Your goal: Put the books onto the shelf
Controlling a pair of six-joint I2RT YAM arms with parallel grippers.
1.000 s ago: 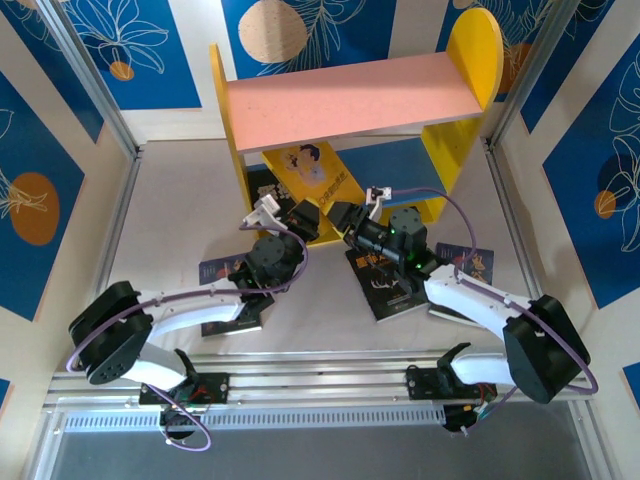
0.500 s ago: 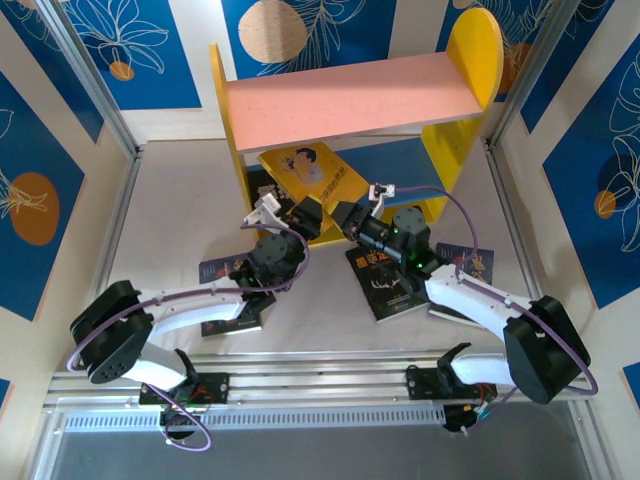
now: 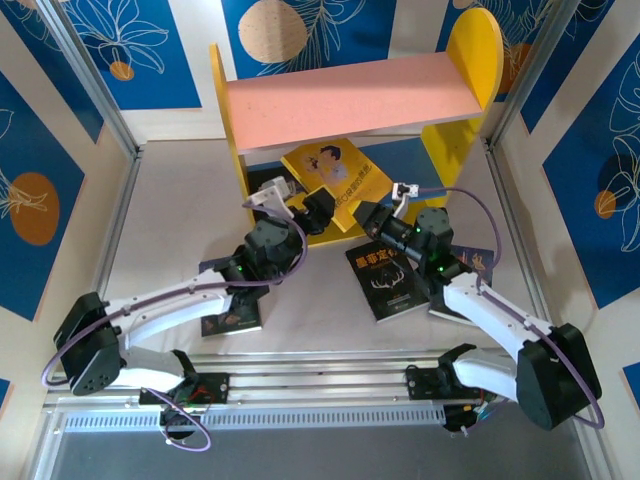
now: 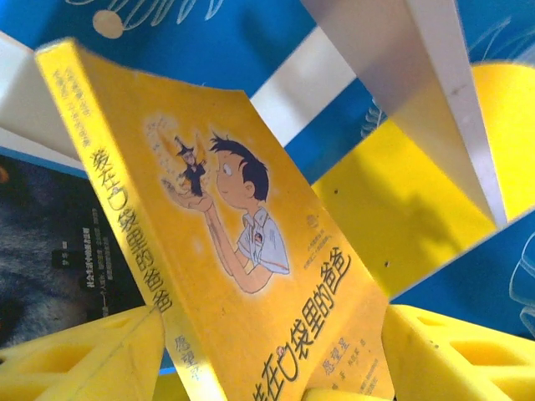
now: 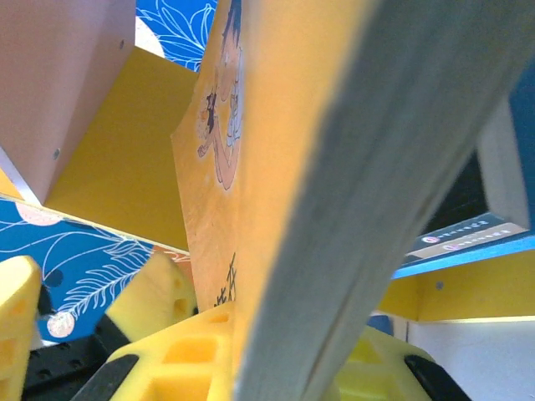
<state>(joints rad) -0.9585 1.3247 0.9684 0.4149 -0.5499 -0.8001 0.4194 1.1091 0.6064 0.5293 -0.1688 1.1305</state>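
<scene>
A pale grey table top (image 3: pixel 170 220) fills the middle of the overhead view. It is fenced by aluminium posts and walled with white panels (image 3: pixel 190 60) that carry blue posters (image 3: pixel 30 180) of white leaf outlines and orange discs. A ribbed metal rail (image 3: pixel 320 375) runs along the bottom edge, where both arm bases are bolted.

The shelf (image 3: pixel 350 100) stands at upper centre, with a pink upper board, a blue lower board (image 3: pixel 415 160) and yellow sides, the right one rounded at the top. The yellow book (image 3: pixel 335 170), with a cartoon boy on its cover, stands tilted in the mouth of the lower level, its upper part under the pink board.

The right gripper (image 3: pixel 368 213) is clamped on the yellow book's lower right edge; its wrist view shows the page edge pinched between the yellow pads (image 5: pixel 196 355). The left gripper (image 3: pixel 318 207) sits just below and left of the book with its jaws spread apart. Its yellow fingers (image 4: pixel 92 355) flank the book's lower end, and whether they touch it cannot be told.

A dark book (image 3: pixel 262 183) leans inside the shelf against the left side. A black book with antlers (image 3: pixel 388 282) lies flat at centre. Another dark book (image 3: pixel 232 315) lies at lower left under the left arm, and one more (image 3: pixel 478 262) lies at right, beside the right arm.
</scene>
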